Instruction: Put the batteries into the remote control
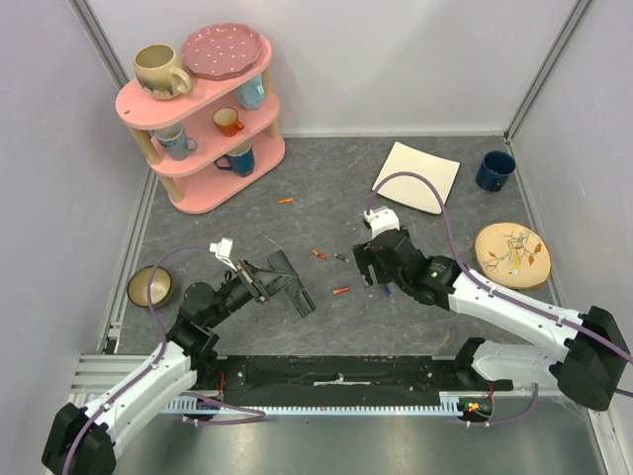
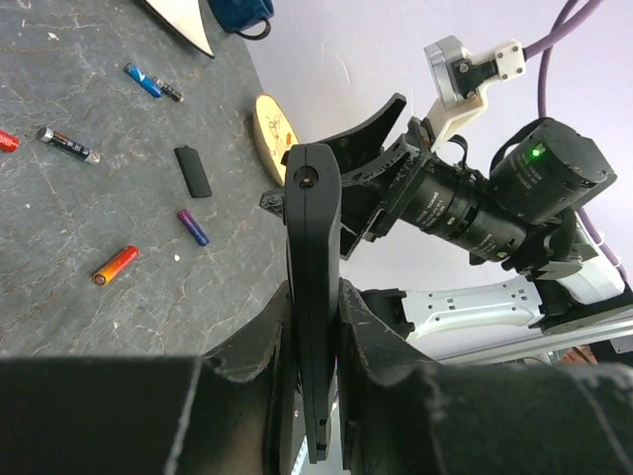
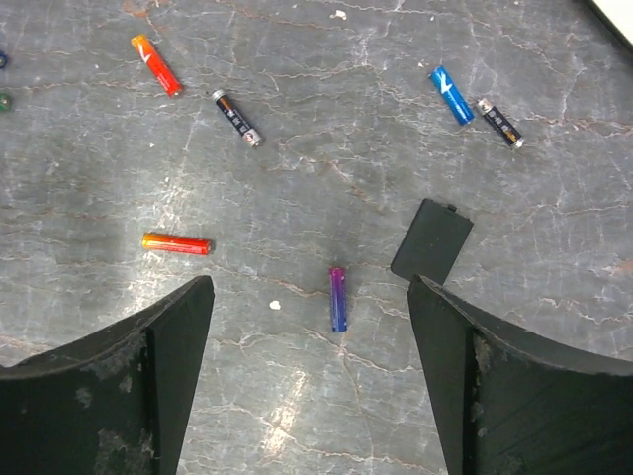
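Left gripper (image 2: 315,302) sits clamped on the slim black rectangular remote control (image 2: 313,218), held edge-on to its wrist camera (recess not visible to us). Right gripper (image 3: 309,297) hangs with jaws apart over the small purple cylindrical battery (image 3: 338,299) on the grey tabletop (image 3: 326,188). We judge the pick is next: drop straight, centre the battery, squeeze across its width, and keep clear of the flat black cover plate (image 3: 432,239) just beside. An orange-red battery (image 3: 176,243) and a blue battery (image 3: 451,94) lie apart.

Readable text: none | batteries (image 3: 236,118) across upper frame, right wrist view: wrapper print there, too small to make out
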Tool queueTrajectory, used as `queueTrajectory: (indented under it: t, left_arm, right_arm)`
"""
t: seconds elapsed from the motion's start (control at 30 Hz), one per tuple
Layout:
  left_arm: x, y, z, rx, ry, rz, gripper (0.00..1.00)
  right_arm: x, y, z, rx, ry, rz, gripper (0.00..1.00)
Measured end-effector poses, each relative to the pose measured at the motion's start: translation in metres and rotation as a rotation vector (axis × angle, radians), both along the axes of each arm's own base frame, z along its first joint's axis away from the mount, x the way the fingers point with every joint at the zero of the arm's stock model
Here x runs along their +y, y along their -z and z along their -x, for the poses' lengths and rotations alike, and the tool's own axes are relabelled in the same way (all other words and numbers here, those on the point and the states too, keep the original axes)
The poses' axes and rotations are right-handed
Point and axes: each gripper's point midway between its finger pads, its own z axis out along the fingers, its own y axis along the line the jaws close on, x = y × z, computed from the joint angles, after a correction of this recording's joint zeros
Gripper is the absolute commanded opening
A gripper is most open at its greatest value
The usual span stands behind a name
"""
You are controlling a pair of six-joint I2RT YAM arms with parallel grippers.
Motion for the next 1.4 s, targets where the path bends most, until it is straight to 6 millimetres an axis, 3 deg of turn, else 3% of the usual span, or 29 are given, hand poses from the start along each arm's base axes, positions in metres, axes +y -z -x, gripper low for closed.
queueTrajectory:
  t: [0.2, 0.37, 0.63, 0.8, 0.97, 1.4]
  left_arm:
    - [0.001, -0.011, 0.002, -0.040, 0.001, 0.024, 0.02]
    - [0.003, -0.018, 0.005, -0.062, 0.001, 0.038, 0.02]
    - [0.004, 0.004, 0.007, 0.022, 0.005, -0.013, 0.02]
    - [0.002, 0.007, 0.011, 0.029, 0.029, -0.019, 0.02]
    - [0.000, -0.004, 0.016, -0.012, 0.057, 0.003, 0.02]
    - [-0.001, -0.016, 0.016, -0.063, 0.062, 0.032, 0.02]
  right_arm:
    - [0.006, 0.002, -0.002, -0.007, -0.011, -0.020, 0.86]
    - [0.013, 0.017, -0.003, 0.031, -0.024, -0.003, 0.75]
    - [0.003, 0.045, 0.006, 0.101, 0.022, 0.044, 0.59]
    - [-0.007, 0.062, 0.014, 0.150, 0.049, 0.084, 0.57]
    - [-0.019, 0.082, 0.023, 0.203, 0.073, 0.127, 0.56]
    - [-0.036, 0.103, 0.026, 0.277, 0.116, 0.127, 0.50]
